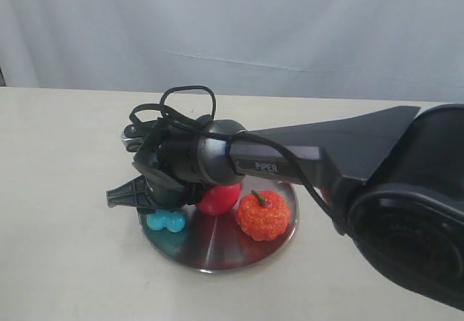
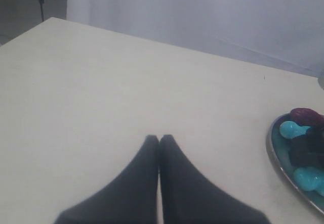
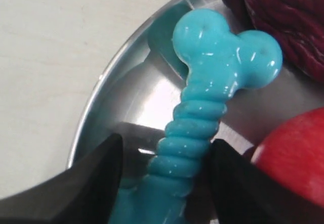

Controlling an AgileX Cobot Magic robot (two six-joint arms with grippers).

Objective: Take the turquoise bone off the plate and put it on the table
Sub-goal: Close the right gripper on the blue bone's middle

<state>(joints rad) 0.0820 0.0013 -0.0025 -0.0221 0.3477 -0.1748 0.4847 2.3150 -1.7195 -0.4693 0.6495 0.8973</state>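
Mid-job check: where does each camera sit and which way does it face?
Exterior: off the arms, facing the table and plate; right arm reaches in.
Left wrist: rides behind the shut left gripper, looking across the table.
Right wrist: rides behind the right gripper, looking down at the bone inside it.
Shared: all show plate and bone.

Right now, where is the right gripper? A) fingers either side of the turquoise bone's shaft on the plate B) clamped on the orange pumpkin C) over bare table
A: the right gripper straddles the ribbed shaft of the turquoise bone, which lies on the plate.
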